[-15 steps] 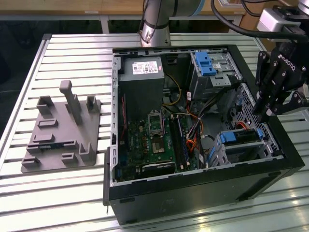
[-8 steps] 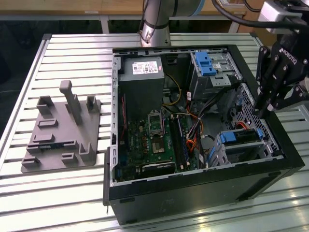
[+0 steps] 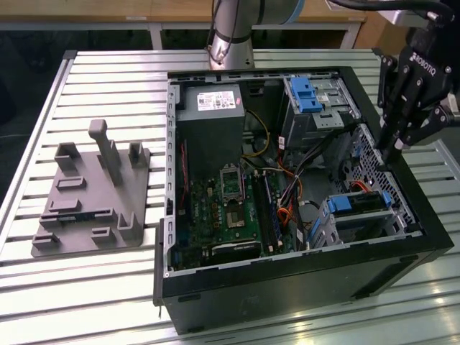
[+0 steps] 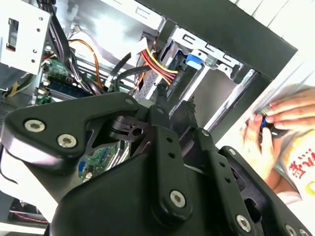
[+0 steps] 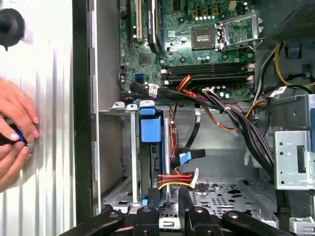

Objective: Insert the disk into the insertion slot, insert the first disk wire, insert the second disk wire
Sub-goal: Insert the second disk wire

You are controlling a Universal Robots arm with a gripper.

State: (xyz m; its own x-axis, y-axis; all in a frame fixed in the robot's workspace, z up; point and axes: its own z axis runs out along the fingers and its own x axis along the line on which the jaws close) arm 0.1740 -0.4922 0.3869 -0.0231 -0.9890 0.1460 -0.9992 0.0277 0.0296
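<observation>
Seeing end effector (image 3: 392,154) narrowly parted and empty, hanging near the disk (image 3: 361,204), which sits seated in the insertion slot (image 3: 363,228), loose wires (image 3: 289,195) nearby.

You are at a robotics lab or workshop bench: a slatted metal table (image 3: 108,302) carries the robot arm's base (image 3: 230,39), an open computer case (image 3: 287,295) and a grey fixture plate (image 3: 79,215). Behind, probably wooden cabinets (image 3: 93,7).
</observation>
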